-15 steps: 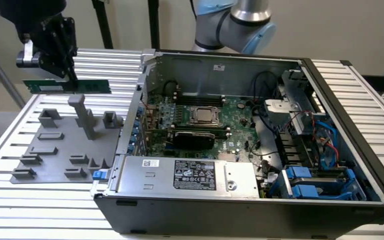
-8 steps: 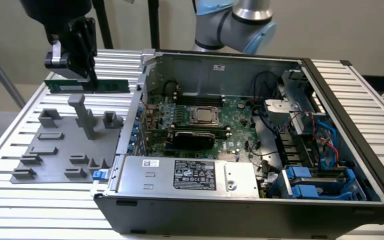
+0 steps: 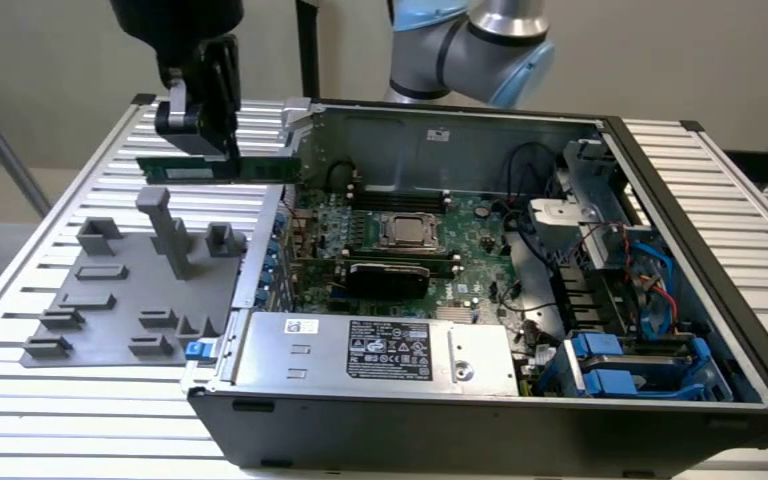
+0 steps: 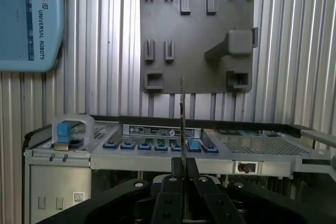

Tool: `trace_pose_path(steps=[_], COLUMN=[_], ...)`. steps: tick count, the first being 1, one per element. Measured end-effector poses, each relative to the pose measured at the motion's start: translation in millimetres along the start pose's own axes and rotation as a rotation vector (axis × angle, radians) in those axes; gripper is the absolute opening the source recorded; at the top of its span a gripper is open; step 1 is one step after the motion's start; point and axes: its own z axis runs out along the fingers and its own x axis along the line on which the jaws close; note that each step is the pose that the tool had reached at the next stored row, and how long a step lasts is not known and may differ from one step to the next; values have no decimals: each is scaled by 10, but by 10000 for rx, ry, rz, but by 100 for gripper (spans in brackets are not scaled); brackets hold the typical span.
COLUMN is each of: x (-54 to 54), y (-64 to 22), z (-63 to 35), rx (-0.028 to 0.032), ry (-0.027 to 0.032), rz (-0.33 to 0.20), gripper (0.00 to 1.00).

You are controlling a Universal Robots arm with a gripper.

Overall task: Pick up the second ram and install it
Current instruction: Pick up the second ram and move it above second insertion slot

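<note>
My gripper hangs above the grey tray, at the exterior view's left of the open computer case. It is shut on the second ram, a long green stick held level in the air, well above the tray's posts. In the wrist view the ram appears edge-on as a thin vertical line clamped between the black fingers. The motherboard lies inside the case, with a black bar across it.
The case's metal side wall stands just to the exterior view's right of the held ram. The tray's tall post rises below it. A slatted metal table carries everything. A blue control box lies on the table.
</note>
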Motion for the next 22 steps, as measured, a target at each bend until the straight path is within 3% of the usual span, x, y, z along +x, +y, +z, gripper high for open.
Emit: trace_pose_path(steps=[9,22], x=[-139,-288], y=[-365,-889], z=[26,161], rx=[-1,-2], ry=[1,0], rz=[0,10], gripper=[14,14])
